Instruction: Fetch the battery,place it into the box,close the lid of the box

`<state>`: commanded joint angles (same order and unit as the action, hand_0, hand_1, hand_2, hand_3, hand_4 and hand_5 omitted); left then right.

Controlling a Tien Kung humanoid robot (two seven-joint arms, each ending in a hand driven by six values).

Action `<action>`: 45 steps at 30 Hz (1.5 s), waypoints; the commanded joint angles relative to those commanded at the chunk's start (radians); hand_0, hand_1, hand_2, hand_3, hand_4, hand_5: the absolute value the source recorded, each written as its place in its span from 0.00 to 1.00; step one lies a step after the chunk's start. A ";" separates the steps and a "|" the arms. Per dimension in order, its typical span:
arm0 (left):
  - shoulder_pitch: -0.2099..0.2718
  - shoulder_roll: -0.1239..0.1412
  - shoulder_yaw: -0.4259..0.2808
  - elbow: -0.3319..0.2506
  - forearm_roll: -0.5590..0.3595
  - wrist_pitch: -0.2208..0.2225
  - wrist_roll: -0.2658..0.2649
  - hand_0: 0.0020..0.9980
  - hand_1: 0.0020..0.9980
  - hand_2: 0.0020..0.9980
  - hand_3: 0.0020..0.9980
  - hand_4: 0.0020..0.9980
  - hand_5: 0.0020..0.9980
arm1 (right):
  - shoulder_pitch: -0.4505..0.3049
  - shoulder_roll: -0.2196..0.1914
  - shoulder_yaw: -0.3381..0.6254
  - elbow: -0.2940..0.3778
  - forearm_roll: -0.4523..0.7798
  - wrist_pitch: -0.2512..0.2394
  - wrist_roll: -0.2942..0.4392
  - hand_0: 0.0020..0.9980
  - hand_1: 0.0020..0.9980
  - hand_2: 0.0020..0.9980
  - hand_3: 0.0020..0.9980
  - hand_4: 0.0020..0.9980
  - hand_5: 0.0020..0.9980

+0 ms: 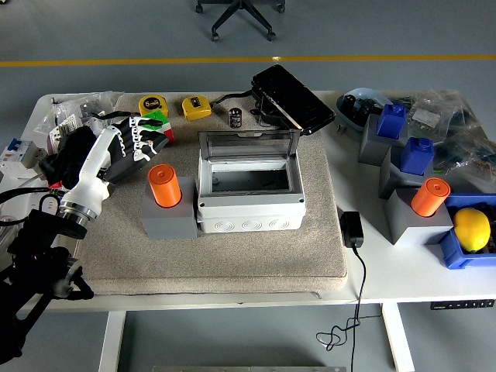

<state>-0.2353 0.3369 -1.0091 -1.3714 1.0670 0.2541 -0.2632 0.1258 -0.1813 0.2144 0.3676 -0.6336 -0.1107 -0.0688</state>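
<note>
The battery (235, 117), a small dark cylinder, stands on the beige mat (232, 256) behind the box. The grey box (249, 205) sits mid-mat with its clear lid (249, 145) raised upright at the back, and its inside looks bare. My left hand (48, 260) hangs over the far left of the mat, to the left of both box and battery. It holds nothing that I can see. The right arm is out of sight.
An orange cylinder on a grey block (166, 203) stands just left of the box. Behind it lie two yellow tape measures (153, 105) and a black device (292, 98). On the right are a power adapter (351, 229), blue-topped blocks (417, 157) and a lemon (471, 229).
</note>
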 joint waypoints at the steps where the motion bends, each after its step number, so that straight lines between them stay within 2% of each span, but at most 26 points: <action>1: 0.000 0.000 0.001 0.000 0.000 0.000 0.000 0.54 0.62 0.56 0.63 1.00 0.48 | 0.000 0.000 0.000 0.000 0.000 0.000 0.000 0.60 0.59 0.58 0.52 0.93 0.45; 12: 0.002 -0.006 0.051 0.012 -0.018 -0.002 -0.015 0.54 0.61 0.56 0.61 1.00 0.47 | 0.000 -0.001 0.007 0.001 0.000 0.001 0.000 0.60 0.59 0.58 0.52 0.93 0.45; 13: 0.002 -0.007 0.055 0.015 -0.018 -0.001 -0.016 0.53 0.61 0.55 0.58 1.00 0.43 | 0.000 -0.001 0.006 0.001 0.000 0.001 0.000 0.60 0.59 0.58 0.52 0.93 0.45; 18: -0.001 -0.013 0.074 0.033 -0.033 0.005 -0.026 0.53 0.61 0.55 0.58 1.00 0.43 | 0.000 -0.002 0.006 0.001 -0.001 0.001 0.000 0.60 0.59 0.58 0.52 0.93 0.45; 19: -0.004 -0.015 0.080 0.038 -0.040 0.006 -0.030 0.52 0.60 0.55 0.57 1.00 0.37 | 0.001 -0.002 0.006 0.001 -0.002 0.001 0.000 0.60 0.59 0.58 0.52 0.93 0.45; 30: -0.022 -0.026 0.121 0.072 -0.089 0.011 -0.037 0.52 0.59 0.55 0.56 1.00 0.34 | -0.001 -0.003 0.016 -0.002 -0.004 0.000 0.001 0.60 0.59 0.58 0.52 0.93 0.45; 31: -0.023 -0.026 0.125 0.073 -0.091 0.012 -0.038 0.52 0.56 0.55 0.56 1.00 0.28 | -0.002 -0.002 0.017 -0.002 -0.004 0.000 0.001 0.60 0.59 0.58 0.52 0.93 0.45; 42: -0.033 -0.030 0.157 0.089 -0.126 0.033 -0.051 0.53 0.54 0.55 0.55 1.00 0.26 | -0.003 0.000 0.021 -0.003 -0.006 0.000 0.001 0.60 0.59 0.58 0.52 0.93 0.45; 43: -0.034 -0.030 0.159 0.091 -0.131 0.035 -0.051 0.51 0.53 0.55 0.55 1.00 0.19 | -0.003 0.000 0.022 -0.003 -0.006 0.000 0.001 0.60 0.59 0.58 0.52 0.93 0.45; 45: -0.038 -0.031 0.166 0.098 -0.140 0.042 -0.054 0.51 0.53 0.55 0.55 1.00 0.19 | -0.002 -0.001 0.024 -0.002 -0.008 0.000 0.001 0.60 0.59 0.58 0.52 0.93 0.45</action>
<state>-0.2734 0.3064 -0.8428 -1.2736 0.9268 0.2961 -0.3176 0.1234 -0.1825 0.2380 0.3652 -0.6412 -0.1107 -0.0677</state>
